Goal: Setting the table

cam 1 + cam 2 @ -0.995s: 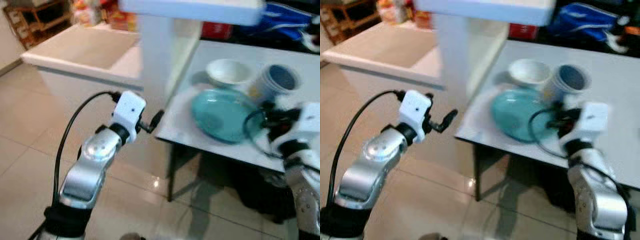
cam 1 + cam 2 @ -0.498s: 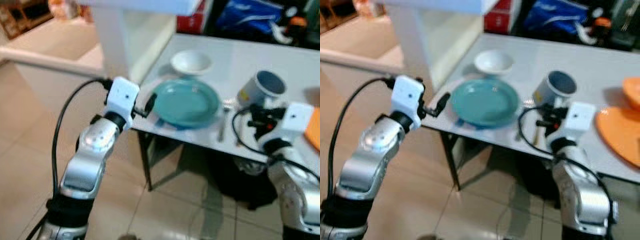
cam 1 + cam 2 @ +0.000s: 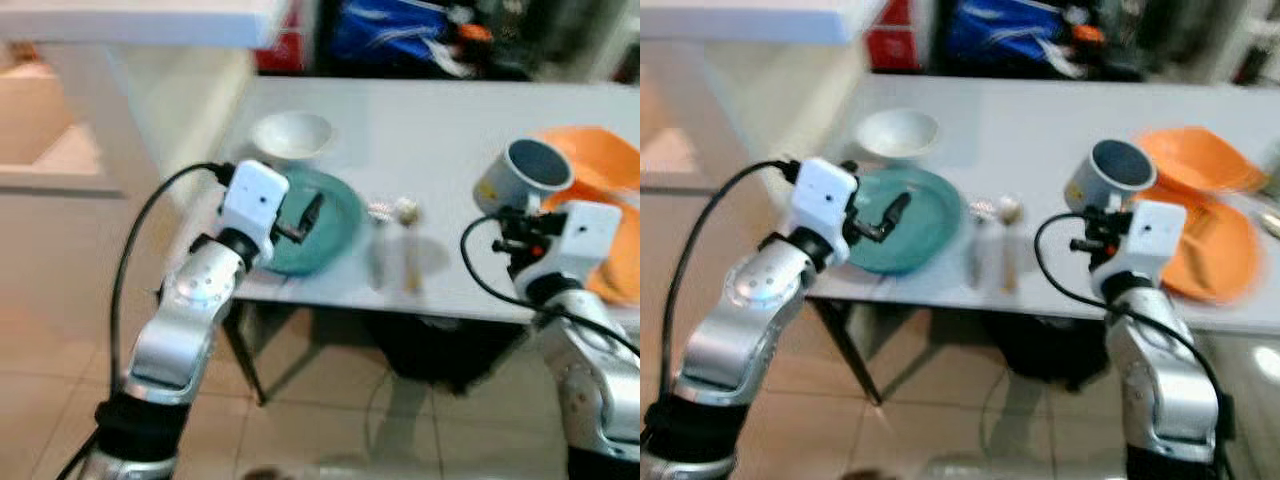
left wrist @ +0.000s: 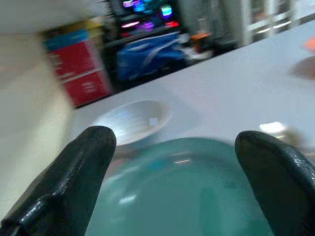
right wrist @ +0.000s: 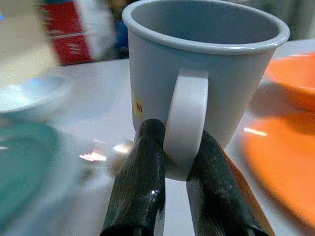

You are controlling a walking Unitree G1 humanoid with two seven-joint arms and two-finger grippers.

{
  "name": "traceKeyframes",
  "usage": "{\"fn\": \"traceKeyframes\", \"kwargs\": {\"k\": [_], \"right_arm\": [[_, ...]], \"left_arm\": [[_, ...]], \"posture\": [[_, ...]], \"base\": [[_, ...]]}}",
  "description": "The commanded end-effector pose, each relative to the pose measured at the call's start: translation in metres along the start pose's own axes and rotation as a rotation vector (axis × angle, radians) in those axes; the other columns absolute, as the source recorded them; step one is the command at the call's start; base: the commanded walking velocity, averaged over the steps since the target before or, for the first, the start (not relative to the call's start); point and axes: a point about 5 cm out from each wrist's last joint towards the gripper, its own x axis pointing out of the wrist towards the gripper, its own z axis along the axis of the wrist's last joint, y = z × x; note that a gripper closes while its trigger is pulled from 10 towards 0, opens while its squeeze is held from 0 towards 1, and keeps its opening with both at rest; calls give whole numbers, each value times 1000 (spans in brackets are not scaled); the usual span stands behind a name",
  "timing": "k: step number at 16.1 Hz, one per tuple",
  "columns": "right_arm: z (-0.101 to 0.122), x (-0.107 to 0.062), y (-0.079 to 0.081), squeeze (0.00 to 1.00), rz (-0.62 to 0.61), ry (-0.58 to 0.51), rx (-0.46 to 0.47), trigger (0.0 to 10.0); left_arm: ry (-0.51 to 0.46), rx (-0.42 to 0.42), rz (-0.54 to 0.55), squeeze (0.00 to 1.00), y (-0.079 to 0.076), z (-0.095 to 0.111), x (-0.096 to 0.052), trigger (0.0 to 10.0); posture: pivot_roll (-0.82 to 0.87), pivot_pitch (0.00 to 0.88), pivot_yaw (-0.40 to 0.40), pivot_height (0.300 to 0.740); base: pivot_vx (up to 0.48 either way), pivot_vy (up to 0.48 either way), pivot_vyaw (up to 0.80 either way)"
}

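Two fingers of the right gripper point(image 5: 174, 196) pinch the mug point(image 5: 206, 69) by its handle; rigid, probably light. The left gripper point(image 4: 174, 167) gapes wide over the plate point(image 4: 182, 196).

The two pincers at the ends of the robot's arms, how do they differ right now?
The left pincer is open and holds nothing, its black fingers spread wide over the teal plate. The right pincer is shut on the handle of the grey mug, which it holds beside the orange plates. The left one hovers at the table's near left part, the right one further right. Both have two black fingers.
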Motion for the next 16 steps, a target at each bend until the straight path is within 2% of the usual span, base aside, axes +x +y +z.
{"fn": "traceKeyframes", "kwargs": {"k": [1, 4, 5, 6, 9, 11, 13, 16], "right_arm": [[4, 1, 9, 0, 70, -22, -9, 10000], [6, 4, 17, 0, 147, -25, -11, 10000], [7, 7, 18, 0, 157, -28, -65, 10000], [7, 9, 19, 0, 162, -28, -82, 10000], [8, 16, 18, 0, 158, -30, -44, 10000], [7, 23, 16, 0, 159, -42, -42, 10000], [9, 33, 15, 0, 183, -66, -47, 10000], [6, 54, 15, 0, 255, -49, -64, 10000]], "left_arm": [[5, 3, -6, 0, 0, 2, 0, 10000], [10, 12, -8, 0, -1, 2, -3, 10000], [14, 17, 0, 0, 2, 3, -5, 10000], [16, 19, 4, 0, 2, 3, -7, 10000], [28, 46, 3, 0, 3, 2, -13, 10000], [21, 73, -57, 0, -4, 4, -21, 10000], [6, 63, -119, 0, -10, 7, -27, 10000], [15, 86, -228, 0, -21, 8, -37, 10000]], "posture": [[105, 74, 36, 740], [114, 81, 24, 740], [118, 87, 19, 740], [122, 91, 15, 740], [133, 102, 4, 740], [150, 119, -4, 740], [160, 128, -11, 740], [179, 143, -37, 740]], "base": [[409, 0, 0], [412, 0, 0], [412, 0, 0], [409, 0, 0], [391, 0, 0], [0, 0, 0], [0, 0, 0], [0, 0, 0]]}}
